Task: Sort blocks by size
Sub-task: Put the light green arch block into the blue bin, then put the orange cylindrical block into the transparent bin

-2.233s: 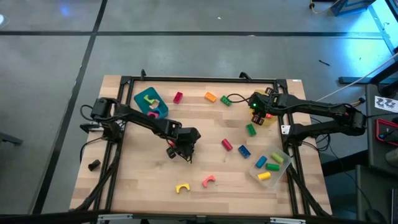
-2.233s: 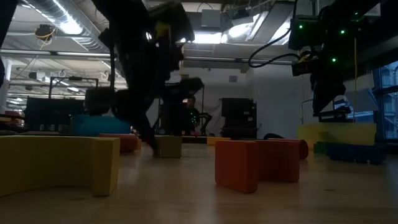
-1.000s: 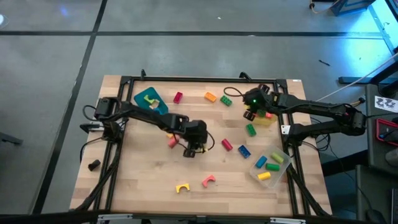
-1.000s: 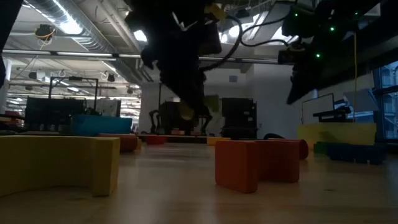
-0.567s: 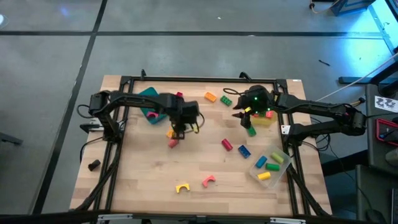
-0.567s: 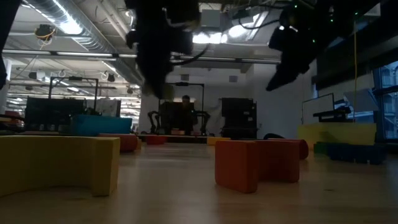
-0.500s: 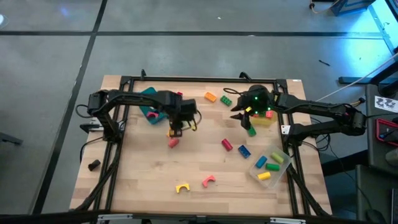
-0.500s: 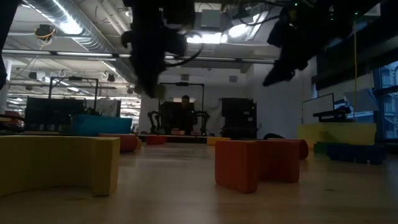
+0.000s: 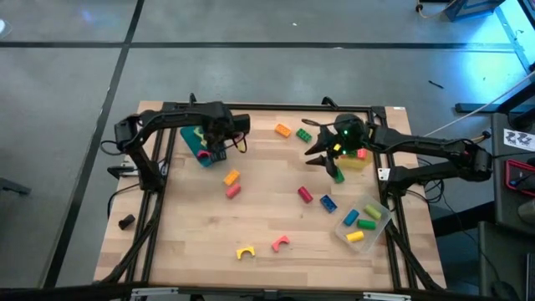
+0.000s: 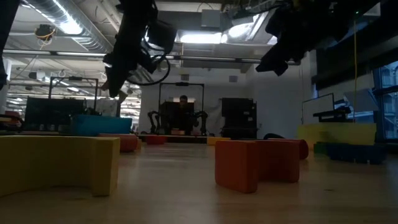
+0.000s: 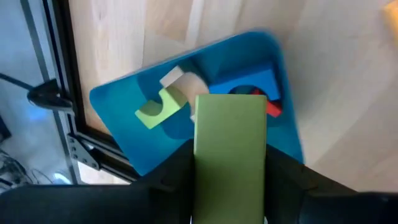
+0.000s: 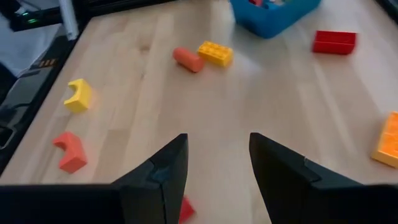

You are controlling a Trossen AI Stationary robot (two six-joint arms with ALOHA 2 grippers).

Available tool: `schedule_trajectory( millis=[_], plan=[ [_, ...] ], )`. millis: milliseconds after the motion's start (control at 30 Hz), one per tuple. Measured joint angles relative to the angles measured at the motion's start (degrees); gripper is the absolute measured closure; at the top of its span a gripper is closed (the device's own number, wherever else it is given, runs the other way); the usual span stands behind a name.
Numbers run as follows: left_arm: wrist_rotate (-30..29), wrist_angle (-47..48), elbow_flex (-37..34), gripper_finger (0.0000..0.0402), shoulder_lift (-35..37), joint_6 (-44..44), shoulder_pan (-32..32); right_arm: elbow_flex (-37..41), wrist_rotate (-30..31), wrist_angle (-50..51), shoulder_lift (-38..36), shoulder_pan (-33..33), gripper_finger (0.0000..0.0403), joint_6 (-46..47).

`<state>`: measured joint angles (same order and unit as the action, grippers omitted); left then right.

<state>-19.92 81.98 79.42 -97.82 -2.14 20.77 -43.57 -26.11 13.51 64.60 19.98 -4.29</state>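
Green block over the teal tray.
My left gripper (image 11: 230, 205) is clamped on a green block (image 11: 230, 152) above the teal tray (image 11: 124, 143), which holds a green arch (image 11: 155, 111) and blue piece (image 11: 252, 87). My right gripper (image 12: 214, 171) hangs empty, jaws apart, over the table (image 12: 280, 112).

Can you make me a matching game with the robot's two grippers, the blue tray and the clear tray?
Things:
1. left gripper
2. right gripper
3. blue tray
4. clear tray

Descriptions:
A. fingers apart, nothing between them
B. near the table's right edge, with blocks inside
C. gripping a green block
D. under the green block, with a light green arch inside

Pairs: 1-C, 2-A, 3-D, 4-B
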Motion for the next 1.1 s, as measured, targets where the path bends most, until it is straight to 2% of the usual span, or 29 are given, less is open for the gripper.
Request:
schedule_trajectory(
  millis=[100, 333, 567, 700, 833, 967, 1100],
  plan=[
    [-0.03, -0.46, -1.13, 0.0274, -0.02, -0.41, 1.92, 0.0, 0.02, -0.01, 0.0, -2.67, 0.023, -0.02],
    [-0.03, -3.08, -4.12, 0.0269, -0.04, 5.79, 4.66, 0.0, 4.3, -0.03, 0.0, -7.7, 0.023, -0.6],
    [-0.02, -4.0, -5.92, 0.0217, -0.04, 8.83, 5.66, 0.0, 6.69, 0.03, 0.0, -8.77, 0.023, -0.68],
    [0.45, -3.73, -5.94, 0.02, -0.06, 11.89, 5.63, 0.0, 8.61, 0.34, 0.0, -8.76, 0.023, -0.67],
    [4.73, 0.19, -5.35, 0.0204, -0.06, 17.07, 4.92, 0.0, 9.14, 0.53, 0.0, -8.76, 0.023, -0.68],
    [13.12, 6.76, -4.1, 0.0212, -0.04, 20.02, 2.67, 0.0, 9.14, 2.49, -0.34, -8.76, 0.023, -0.68],
    [14.88, 7.93, -3.15, 0.0215, 0.05, 22.76, -1.01, 0.0, 9.17, 5.78, -0.37, -8.74, 0.023, -0.67]
  ],
)
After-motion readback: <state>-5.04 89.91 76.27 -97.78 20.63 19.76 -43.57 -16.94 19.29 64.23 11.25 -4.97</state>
